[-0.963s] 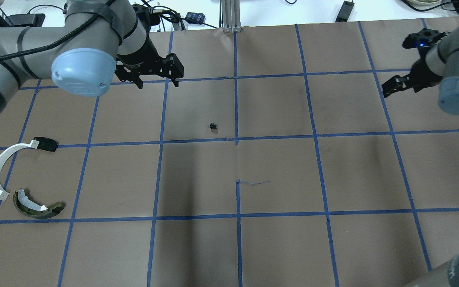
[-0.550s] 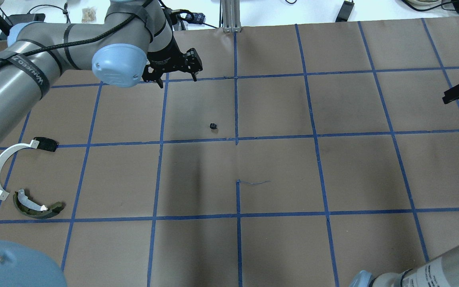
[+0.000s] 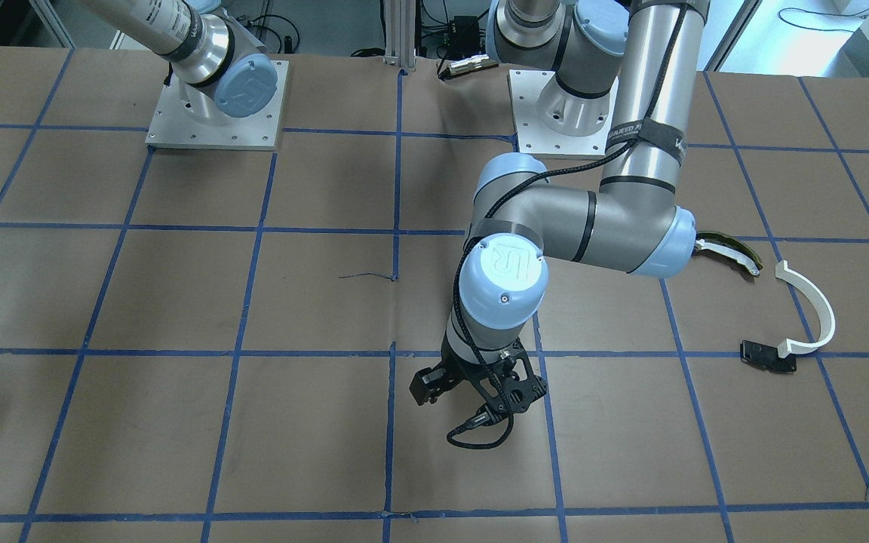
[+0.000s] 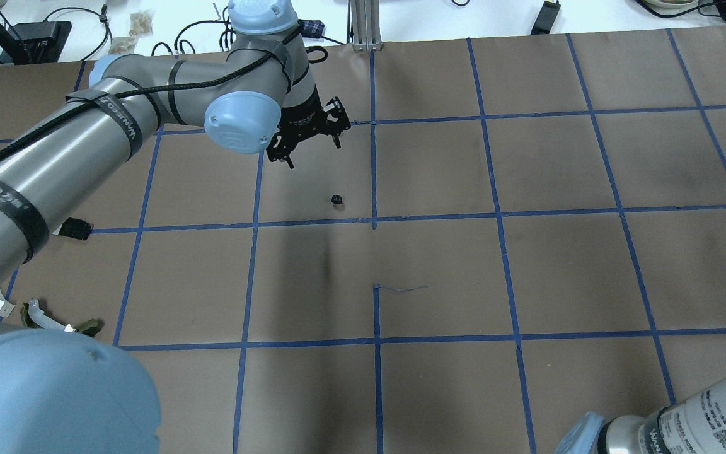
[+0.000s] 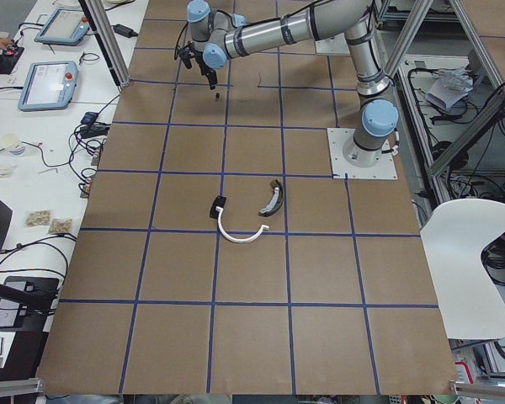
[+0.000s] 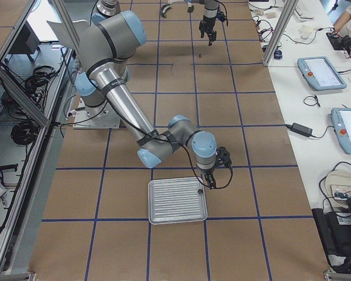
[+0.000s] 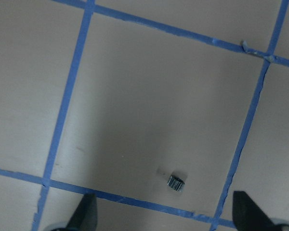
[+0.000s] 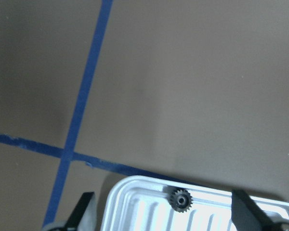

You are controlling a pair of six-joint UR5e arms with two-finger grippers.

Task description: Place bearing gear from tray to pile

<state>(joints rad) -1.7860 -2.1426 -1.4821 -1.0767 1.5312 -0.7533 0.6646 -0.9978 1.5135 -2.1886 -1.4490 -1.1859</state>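
Shows the left gripper [image 4: 312,151] hanging with fingers spread over the bearing gear [image 4: 336,200], lying loose on the brown paper [image 4: 527,271], out of the tray [image 6: 175,202] and well apart from the pile [image 5: 240,239] of white arc strip [image 3: 827,311], olive-and-white curved piece [image 3: 732,253] and black bracket [image 3: 766,356]; probably lined up for a pick. Finds the right gripper [image 8: 163,214], fingers likewise apart, over the tray's rim beside a toothed gear [image 8: 180,198], legible only through the right wrist camera; tray and right gripper absent overhead.
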